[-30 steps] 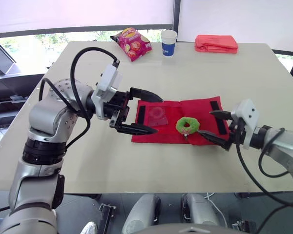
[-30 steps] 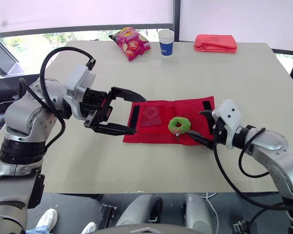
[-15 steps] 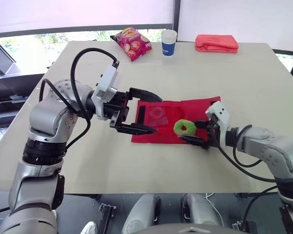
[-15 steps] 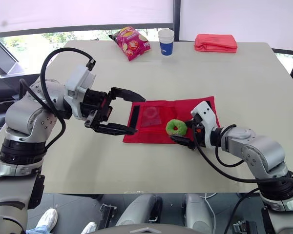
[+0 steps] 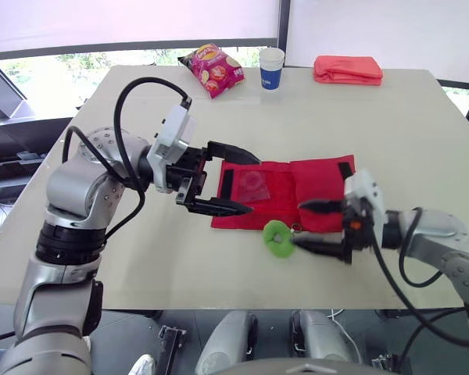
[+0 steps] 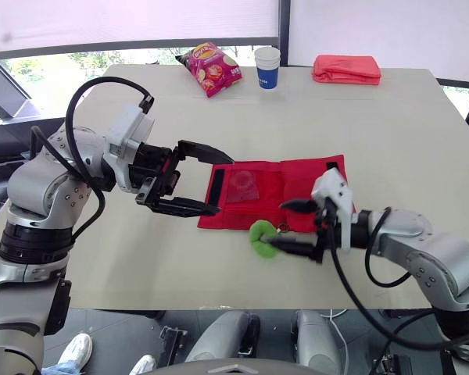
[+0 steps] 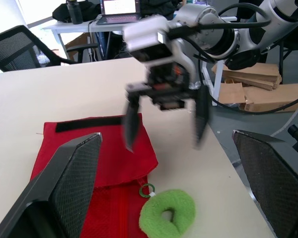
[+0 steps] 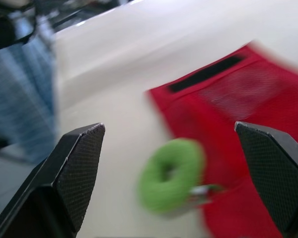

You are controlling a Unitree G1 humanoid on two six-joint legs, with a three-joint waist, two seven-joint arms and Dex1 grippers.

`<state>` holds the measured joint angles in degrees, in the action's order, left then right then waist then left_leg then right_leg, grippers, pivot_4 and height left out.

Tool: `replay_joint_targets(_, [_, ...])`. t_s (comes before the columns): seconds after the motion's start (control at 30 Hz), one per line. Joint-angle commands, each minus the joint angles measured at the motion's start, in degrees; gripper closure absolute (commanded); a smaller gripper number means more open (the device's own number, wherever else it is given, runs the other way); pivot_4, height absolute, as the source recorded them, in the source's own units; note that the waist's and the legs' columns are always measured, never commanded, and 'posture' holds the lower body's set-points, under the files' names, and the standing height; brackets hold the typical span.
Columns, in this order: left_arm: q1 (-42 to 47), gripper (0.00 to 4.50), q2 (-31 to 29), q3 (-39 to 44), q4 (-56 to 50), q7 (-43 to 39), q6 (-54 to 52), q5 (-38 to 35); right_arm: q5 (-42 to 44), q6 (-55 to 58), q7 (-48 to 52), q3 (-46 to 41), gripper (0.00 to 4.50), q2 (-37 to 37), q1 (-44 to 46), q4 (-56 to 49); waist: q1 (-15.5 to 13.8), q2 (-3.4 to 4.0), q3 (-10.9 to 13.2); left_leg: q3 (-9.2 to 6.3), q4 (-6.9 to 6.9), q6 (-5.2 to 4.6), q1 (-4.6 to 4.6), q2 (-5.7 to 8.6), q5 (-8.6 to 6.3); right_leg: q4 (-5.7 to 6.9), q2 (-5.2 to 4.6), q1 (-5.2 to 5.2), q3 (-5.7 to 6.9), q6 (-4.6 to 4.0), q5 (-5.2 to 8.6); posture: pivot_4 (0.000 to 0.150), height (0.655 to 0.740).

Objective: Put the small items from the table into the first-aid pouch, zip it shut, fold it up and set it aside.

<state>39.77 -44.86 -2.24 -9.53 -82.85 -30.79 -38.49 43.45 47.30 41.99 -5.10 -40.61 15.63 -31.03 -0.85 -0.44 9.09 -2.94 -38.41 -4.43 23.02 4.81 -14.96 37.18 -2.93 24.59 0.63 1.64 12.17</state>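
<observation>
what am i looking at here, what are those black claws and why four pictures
A humanoid robot with two arms, each ending in a black two-fingered gripper. Two pictures come from its head cameras, looking down over the arms; two come from wrist cameras, looking along the fingers. On the beige table lies an open red fabric pouch, with a fluffy green ring just off its near edge. At the far edge sit a red snack bag, a blue-and-white paper cup and a folded coral cloth. The left gripper hovers open at the pouch's left end; the right gripper is open beside the ring. Neither holds anything.
</observation>
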Motion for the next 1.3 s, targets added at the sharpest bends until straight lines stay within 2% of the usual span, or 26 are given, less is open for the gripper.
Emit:
replay_joint_targets(0.03, [-0.04, 0.0, -0.86, 1.76, -1.78, -0.64, 0.35, -1.12, -0.99, -4.2, 0.99, -6.68, 0.03, -1.5, -1.4, 3.06, -0.12, 0.0, 0.0, 0.0, 0.0, 0.0, 0.0, 0.0, 0.0, 0.0, 0.0, 0.0, 0.01, 0.0, 0.0, 0.15, 0.7395])
replay_joint_targets(0.1, [-0.57, 0.0, -0.78, 1.86, -1.66, -0.83, 0.79, -1.0, -2.49, -7.04, 1.37, -10.27, 0.03, -2.21, -2.07, 7.8, -0.03, 0.0, 0.0, 0.0, 0.01, 0.0, 0.0, 0.0, 0.0, -0.01, 0.0, 0.0, 0.01, 0.0, 0.0, 0.15, 0.7395])
replay_joint_targets(0.23, [-0.78, 0.0, -0.55, 1.78, -1.67, -0.74, 1.03, -0.77, -6.79, -10.07, 1.51, -11.33, 0.03, -3.77, -2.89, 15.12, 0.03, 0.0, 0.0, 0.03, 0.01, 0.01, -0.01, 0.0, 0.0, 0.01, 0.0, 0.0, -0.01, 0.0, 0.0, 0.15, 0.7395])
replay_joint_targets(0.33, [-0.84, 0.0, -0.45, 1.85, -1.64, -0.74, 1.19, -0.76, -8.53, -10.91, 0.96, -10.69, 0.03, -2.48, -2.18, 22.14, 0.19, 0.0, 0.0, 0.04, 0.02, 0.01, -0.03, -0.02, 0.01, 0.05, 0.02, 0.0, -0.02, -0.01, 0.01, 0.15, 0.7395])
replay_joint_targets(0.47, [-0.84, 0.0, -0.7, 2.15, -1.75, -0.73, 1.11, -0.9, -9.11, -18.21, 2.18, -11.71, 0.03, 2.69, 0.09, 29.33, 0.23, 0.07, 0.04, 0.06, 0.02, 0.01, -0.02, -0.02, 0.01, 0.04, 0.01, 0.01, -0.03, -0.01, 0.01, 0.15, 0.7395])
replay_joint_targets(0.5, [-0.84, 0.0, -0.73, 2.17, -1.69, -0.76, 1.13, -0.86, -9.55, -20.55, 2.54, -12.08, 0.53, 3.84, 0.84, 31.29, 0.17, 0.12, 0.06, 0.08, 0.01, 0.01, -0.03, -0.02, 0.01, 0.07, 0.01, 0.02, -0.06, -0.01, 0.0, 0.15, 0.7395])
replay_joint_targets(0.53, [-0.84, 0.0, -0.75, 2.17, -1.72, -0.74, 1.1, -0.84, -10.5, -23.1, 3.4, -11.61, 0.53, 4.54, 1.31, 32.99, 0.17, 0.12, 0.06, 0.08, 0.01, 0.01, -0.03, -0.02, 0.01, 0.08, 0.01, 0.02, -0.06, -0.01, 0.0, 0.15, 0.7395])
replay_joint_targets(0.57, [-0.79, 0.0, -0.78, 2.16, -1.67, -0.77, 1.11, -0.79, -11.49, -25.47, 4.27, -10.84, 0.78, 5.08, 1.65, 34.34, 0.16, 0.11, 0.07, 0.07, 0.01, 0.01, -0.03, -0.02, 0.01, 0.09, 0.01, 0.03, -0.06, -0.01, 0.0, 0.15, 0.7395])
replay_joint_targets(0.83, [-0.73, 0.0, -0.91, 2.27, -1.79, -0.62, 1.07, -0.78, -16.66, -38.91, 13.97, -5.54, 4.24, 7.15, 4.2, 41.9, 0.17, 0.14, 0.08, 0.08, 0.01, 0.02, -0.04, -0.01, 0.01, 0.11, 0.02, 0.02, -0.06, -0.01, 0.0, 0.15, 0.7395])
replay_joint_targets(0.87, [-0.64, 0.0, -0.87, 2.24, -1.97, -0.44, 0.9, -0.87, -16.74, -39.36, 14.66, -5.18, 4.38, 7.29, 4.77, 42.49, 0.17, 0.14, 0.08, 0.08, 0.0, 0.02, -0.05, -0.01, 0.02, 0.14, 0.02, 0.03, -0.06, -0.01, 0.0, 0.15, 0.7395])
replay_joint_targets(1.3, [-0.99, 0.0, -0.82, 3.04, -3.63, 2.49, -0.47, -1.08, -23.54, -44.55, 18.16, 0.48, 4.38, 8.48, 5.86, 50.48, 0.17, 0.14, 0.07, 0.08, 0.01, 0.05, -0.1, -0.01, 0.02, 0.18, 0.02, 0.02, -0.06, -0.02, 0.01, 0.15, 0.7395])
